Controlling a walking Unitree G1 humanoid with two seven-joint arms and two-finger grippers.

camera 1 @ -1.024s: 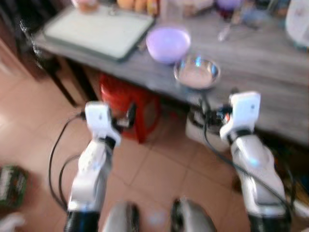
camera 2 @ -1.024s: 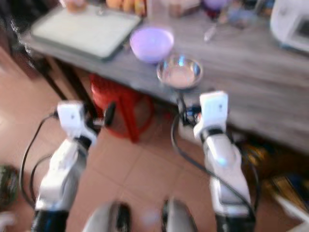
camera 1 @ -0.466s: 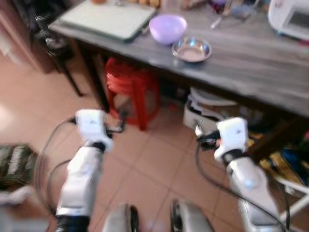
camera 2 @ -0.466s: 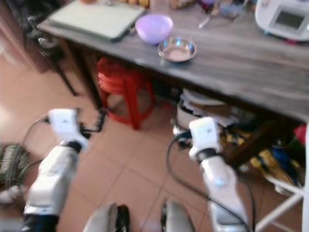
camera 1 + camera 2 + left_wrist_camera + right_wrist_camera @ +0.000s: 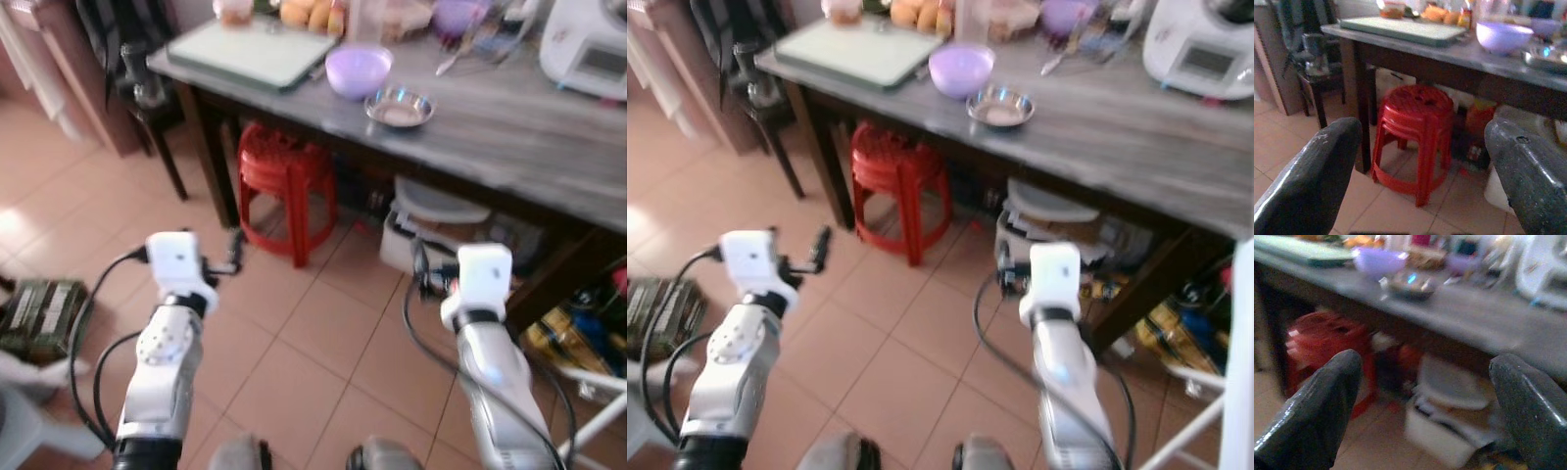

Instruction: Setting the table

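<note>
The things for setting the table are on the grey wooden table (image 5: 509, 127) in front of you: a lilac bowl (image 5: 359, 70) near the front edge, and just beside it a small steel bowl (image 5: 400, 107). To their left lies a pale green tray (image 5: 257, 49), and behind them some oranges (image 5: 304, 14) and a clutter of jars and utensils (too blurred to name one by one). A white kitchen appliance (image 5: 591, 44) stands at the right end.

Your left gripper (image 5: 1415, 166) hangs over the tiled floor (image 5: 323, 343), well apart from the table, with its two black fingers spread wide and nothing between them. Your right gripper (image 5: 1425, 406) is the same: fingers wide apart, empty, pointing toward the table's underside, where a white lidded box (image 5: 436, 220) sits. A red plastic stool (image 5: 287, 176) stands under the table edge.

I judge the task is only at its beginning. Nothing is picked up, and no place setting is laid out. You must first come closer, then reach for a bowl.
</note>
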